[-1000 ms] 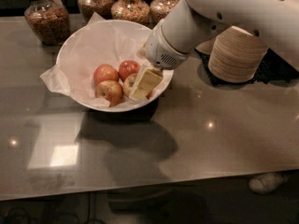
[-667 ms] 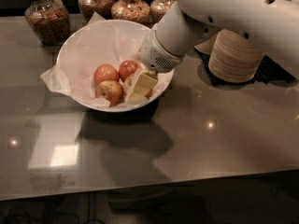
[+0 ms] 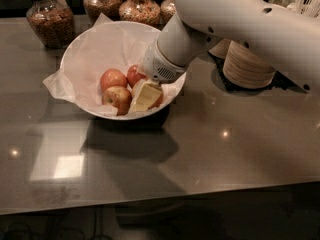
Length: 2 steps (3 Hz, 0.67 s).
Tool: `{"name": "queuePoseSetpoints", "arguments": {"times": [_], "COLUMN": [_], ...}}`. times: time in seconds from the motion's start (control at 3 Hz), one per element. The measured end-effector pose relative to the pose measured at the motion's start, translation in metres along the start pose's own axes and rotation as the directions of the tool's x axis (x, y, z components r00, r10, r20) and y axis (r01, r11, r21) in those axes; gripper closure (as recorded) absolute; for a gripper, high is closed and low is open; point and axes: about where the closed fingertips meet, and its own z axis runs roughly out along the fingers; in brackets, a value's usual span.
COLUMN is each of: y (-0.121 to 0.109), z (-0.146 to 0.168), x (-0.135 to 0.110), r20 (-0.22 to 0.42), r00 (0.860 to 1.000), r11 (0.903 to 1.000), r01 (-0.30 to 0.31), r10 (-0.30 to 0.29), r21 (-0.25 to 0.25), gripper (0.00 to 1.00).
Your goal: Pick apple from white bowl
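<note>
Camera view: gripper [image 3: 145, 97] sits low in the white bowl [image 3: 70, 51], upper centre on the desk, covering most of the apple [image 3: 159, 100]; jaws' spread cannot be told; probably straddle it squarely, sparing the neighbouring apples [image 3: 113, 79].

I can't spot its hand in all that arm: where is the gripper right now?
In the camera view, the gripper is down inside the white bowl, in its right half near the right rim, covering most of an apple.
</note>
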Motion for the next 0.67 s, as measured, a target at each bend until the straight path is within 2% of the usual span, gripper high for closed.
{"name": "queuePoseSetpoints", "arguments": {"times": [0.33, 0.67], "y": [0.0008, 0.0002], "z": [0.0053, 0.0026], "x": [0.0077, 0.0066], "r20": [-0.015, -0.016], "r00": [1.0, 0.999], "r11": [0.9996, 0.9996], "r01": [-0.026, -0.027], "r10": [0.026, 0.028], "r21": [0.008, 0.009], "gripper": [0.29, 0.29]}}
